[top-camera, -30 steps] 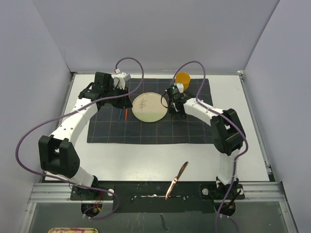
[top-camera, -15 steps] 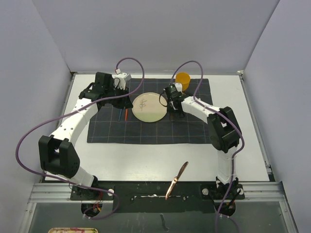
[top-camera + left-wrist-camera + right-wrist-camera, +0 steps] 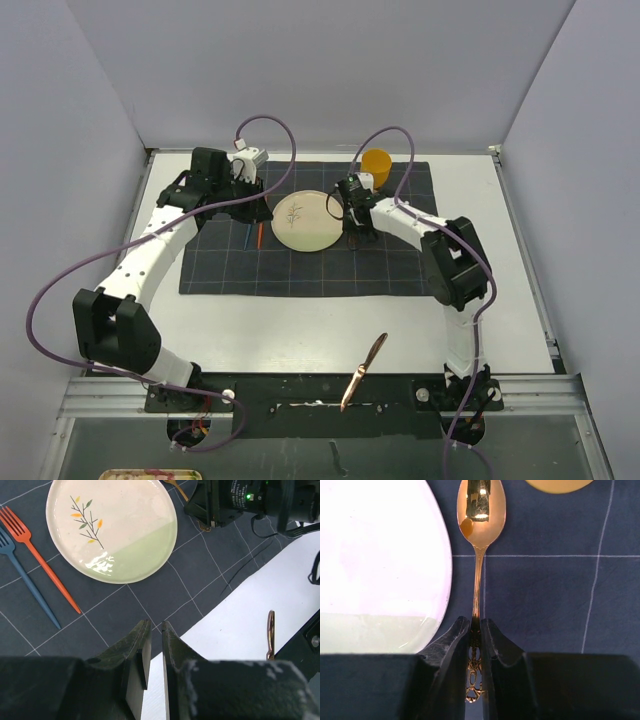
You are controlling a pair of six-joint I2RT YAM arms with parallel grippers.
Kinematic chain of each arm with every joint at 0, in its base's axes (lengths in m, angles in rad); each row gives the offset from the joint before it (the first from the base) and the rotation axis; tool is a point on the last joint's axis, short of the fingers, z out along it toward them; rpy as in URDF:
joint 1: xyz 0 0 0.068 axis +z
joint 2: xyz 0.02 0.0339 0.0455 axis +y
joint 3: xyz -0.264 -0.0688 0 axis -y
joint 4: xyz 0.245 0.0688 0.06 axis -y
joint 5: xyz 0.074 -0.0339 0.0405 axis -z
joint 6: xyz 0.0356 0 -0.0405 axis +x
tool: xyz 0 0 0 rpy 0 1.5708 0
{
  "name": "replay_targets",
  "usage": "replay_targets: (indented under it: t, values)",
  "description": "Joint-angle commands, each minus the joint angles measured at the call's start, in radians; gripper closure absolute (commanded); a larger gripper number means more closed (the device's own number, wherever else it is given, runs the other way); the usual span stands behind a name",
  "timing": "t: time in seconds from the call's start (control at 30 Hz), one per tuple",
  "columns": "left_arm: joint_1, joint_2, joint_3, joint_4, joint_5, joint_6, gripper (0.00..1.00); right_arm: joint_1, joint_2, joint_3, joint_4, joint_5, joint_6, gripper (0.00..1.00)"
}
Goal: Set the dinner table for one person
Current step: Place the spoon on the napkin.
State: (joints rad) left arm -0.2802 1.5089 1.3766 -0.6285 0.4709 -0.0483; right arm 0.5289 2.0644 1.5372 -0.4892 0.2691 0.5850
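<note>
A gold spoon (image 3: pixel 481 510) pinched by its handle in the right gripper (image 3: pixel 475 622), just beside the plate (image 3: pixel 380 555).
The dinner table (image 3: pixel 300 330) spans the view, its dark cloth (image 3: pixel 300 275) toward the far edge; the left gripper (image 3: pixel 155 627) hangs over the cloth's left part, jaws almost together, empty.

The left arm (image 3: pixel 150 255) and right arm (image 3: pixel 405 222) are made of rounded white links with blocky black joint housings. A thin purple cable (image 3: pixel 265 118) loops along each. The wedge-shaped fingers (image 3: pixel 137 670) are matt black, and the right wrist carries a green light (image 3: pixel 246 496) and white lettering.
</note>
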Motion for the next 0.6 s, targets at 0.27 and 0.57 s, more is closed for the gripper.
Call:
replay_targets:
  t: [0.27, 0.57]
  values:
    - [-0.003, -0.055, 0.011, 0.013, 0.009, -0.001, 0.86, -0.014, 0.038, 0.043, 0.018, 0.017, 0.012, 1.00]
    - [-0.004, -0.039, 0.023, 0.010, 0.017, -0.001, 0.86, -0.028, 0.058, 0.046, 0.037, -0.017, 0.004, 1.00]
